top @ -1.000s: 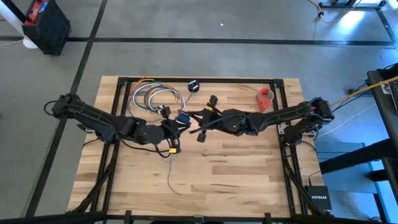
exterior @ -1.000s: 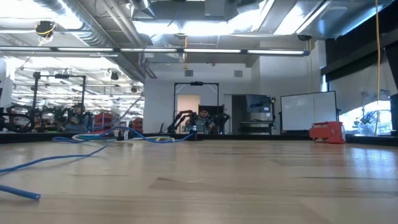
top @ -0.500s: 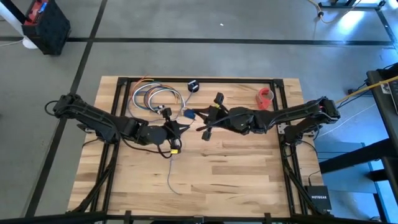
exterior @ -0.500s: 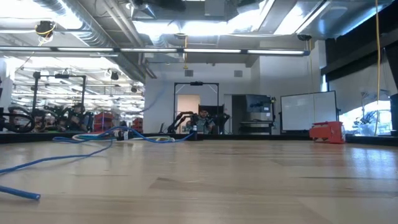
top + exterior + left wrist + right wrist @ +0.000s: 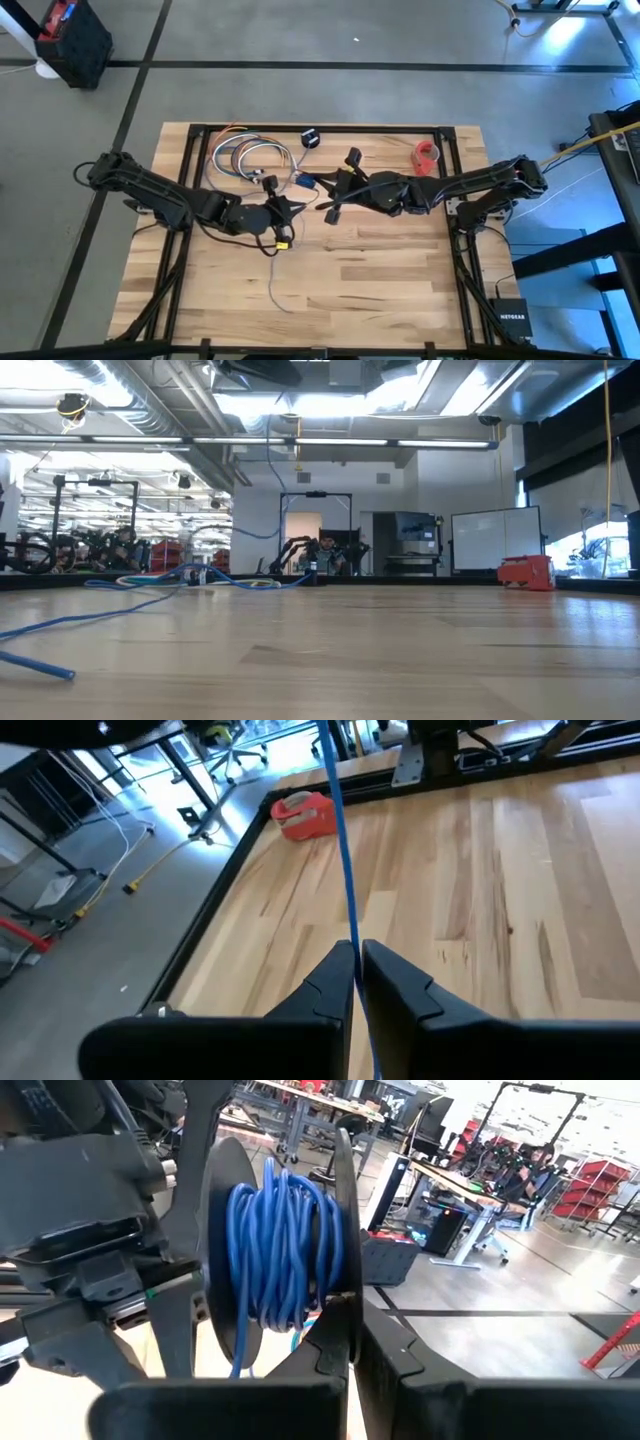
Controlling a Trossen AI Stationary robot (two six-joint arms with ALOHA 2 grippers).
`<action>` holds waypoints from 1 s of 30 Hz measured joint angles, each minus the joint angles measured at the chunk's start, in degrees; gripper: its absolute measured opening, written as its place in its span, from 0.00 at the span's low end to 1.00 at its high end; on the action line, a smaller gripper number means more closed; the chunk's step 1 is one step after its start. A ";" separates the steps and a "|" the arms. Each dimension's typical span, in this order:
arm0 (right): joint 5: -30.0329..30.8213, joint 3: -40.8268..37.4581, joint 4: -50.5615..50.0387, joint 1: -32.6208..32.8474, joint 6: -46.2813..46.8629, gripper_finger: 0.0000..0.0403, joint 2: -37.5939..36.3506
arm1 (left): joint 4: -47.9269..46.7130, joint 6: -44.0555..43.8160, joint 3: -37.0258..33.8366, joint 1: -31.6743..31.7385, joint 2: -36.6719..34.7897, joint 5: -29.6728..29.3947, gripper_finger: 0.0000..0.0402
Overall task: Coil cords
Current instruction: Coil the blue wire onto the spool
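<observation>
Thin blue cord [image 5: 340,850] looks light and floppy, probably slippery; best pinched close to the spool. Left claw [image 5: 356,982] sits nearly closed around it, frame centre in the high view. Right claw [image 5: 352,1342] is closed on the black spool [image 5: 285,1255], most of the cord wound on; loose tail trails down the tabletop [image 5: 400,290].

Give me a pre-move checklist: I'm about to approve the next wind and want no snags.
1. Right pincer shut on the spool: ok.
2. Blue cord passes between the left pincer fingers: ok.
3. Wound turns sit between the spool's flanges: ok.
4. Loose end lies apart from the wire bundle: ok.
5. Cord tension between the pincers: cannot tell.
</observation>
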 joint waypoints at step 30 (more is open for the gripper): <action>-0.46 -0.23 -0.26 0.02 -0.20 0.02 0.21 | 0.02 -0.24 0.17 0.02 -0.11 -0.22 0.05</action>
